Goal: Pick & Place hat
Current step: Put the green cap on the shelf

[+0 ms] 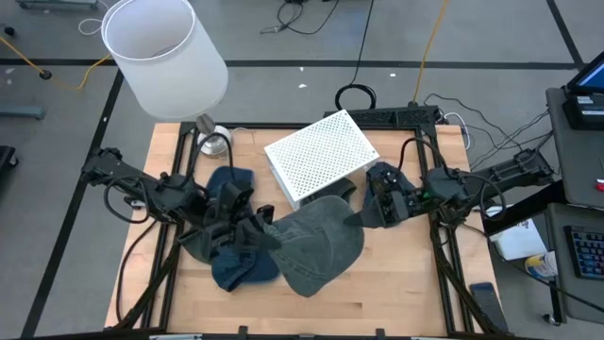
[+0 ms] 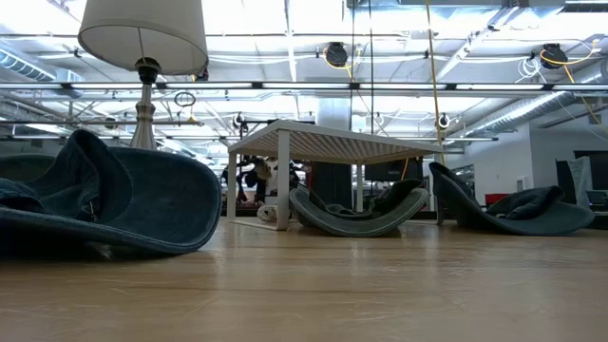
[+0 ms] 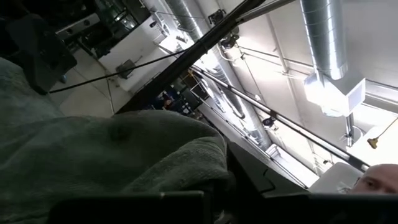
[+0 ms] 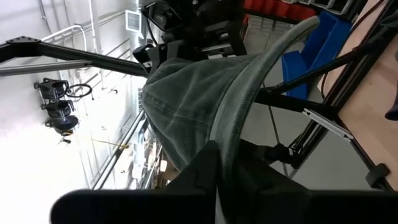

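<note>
Tabletop point(image 1: 396, 283): right gripper point(image 1: 363, 215) reaches inward, clamped on grey hat's point(image 1: 316, 247) brim.

The counter point(image 1: 396, 274) is pale wood with a smooth, faintly glossy finish, and the grey hat point(image 1: 316, 247) and the blue hat point(image 1: 241, 269) on it are soft matt cloth, like washed denim with visible stitching. The white stand point(image 1: 321, 156) has a perforated, matt top that looks like painted metal or plastic. The lamp point(image 1: 165, 52) has a smooth white shade and a shiny metal base.
</note>
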`<state>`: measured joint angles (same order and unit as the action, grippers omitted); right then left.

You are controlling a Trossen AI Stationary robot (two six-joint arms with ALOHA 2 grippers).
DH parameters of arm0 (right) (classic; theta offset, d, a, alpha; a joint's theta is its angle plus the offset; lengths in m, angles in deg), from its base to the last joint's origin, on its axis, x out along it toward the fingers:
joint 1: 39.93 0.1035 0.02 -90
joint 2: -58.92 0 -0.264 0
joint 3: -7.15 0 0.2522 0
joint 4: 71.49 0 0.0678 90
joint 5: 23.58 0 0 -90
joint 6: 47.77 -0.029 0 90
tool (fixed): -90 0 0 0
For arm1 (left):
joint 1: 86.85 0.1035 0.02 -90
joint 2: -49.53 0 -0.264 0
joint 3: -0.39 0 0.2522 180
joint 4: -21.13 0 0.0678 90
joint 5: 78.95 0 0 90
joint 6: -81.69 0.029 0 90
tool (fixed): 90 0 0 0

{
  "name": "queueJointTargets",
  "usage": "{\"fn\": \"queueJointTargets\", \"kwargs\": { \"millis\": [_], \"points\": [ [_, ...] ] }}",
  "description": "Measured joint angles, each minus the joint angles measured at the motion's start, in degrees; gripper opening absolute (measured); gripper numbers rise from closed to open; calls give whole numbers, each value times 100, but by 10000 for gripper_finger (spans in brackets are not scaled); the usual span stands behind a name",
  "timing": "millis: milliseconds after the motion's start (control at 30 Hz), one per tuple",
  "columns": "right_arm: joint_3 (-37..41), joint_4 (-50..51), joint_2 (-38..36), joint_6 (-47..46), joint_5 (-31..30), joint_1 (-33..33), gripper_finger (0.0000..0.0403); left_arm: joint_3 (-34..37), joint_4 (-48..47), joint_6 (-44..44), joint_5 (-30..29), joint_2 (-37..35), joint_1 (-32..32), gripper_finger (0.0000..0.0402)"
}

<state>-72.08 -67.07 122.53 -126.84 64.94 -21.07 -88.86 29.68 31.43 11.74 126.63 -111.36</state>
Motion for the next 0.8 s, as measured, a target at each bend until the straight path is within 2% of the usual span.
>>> {"fn": "queueJointTargets", "kwargs": {
  "millis": [100, 300, 467, 633, 800],
  "points": [
    [0, 21, -35, 56, 31, 0, 7, 0, -1, -234, 39, 0, 9, 40],
    [0, 368, -457, 200, -4, -124, 5, 0, -69, -406, 127, 0, 11, 136],
    [0, 1067, -1041, 348, -67, -481, 4, 0, -418, -583, 318, 0, 76, 196],
    [0, 1365, -1486, 475, 342, -1100, 4, 0, -875, -752, 352, -2, 174, 226],
    [0, 1445, -1669, 658, 1017, -1964, 3, 0, -1122, -728, 503, -2, 263, 230]
  ]
}}
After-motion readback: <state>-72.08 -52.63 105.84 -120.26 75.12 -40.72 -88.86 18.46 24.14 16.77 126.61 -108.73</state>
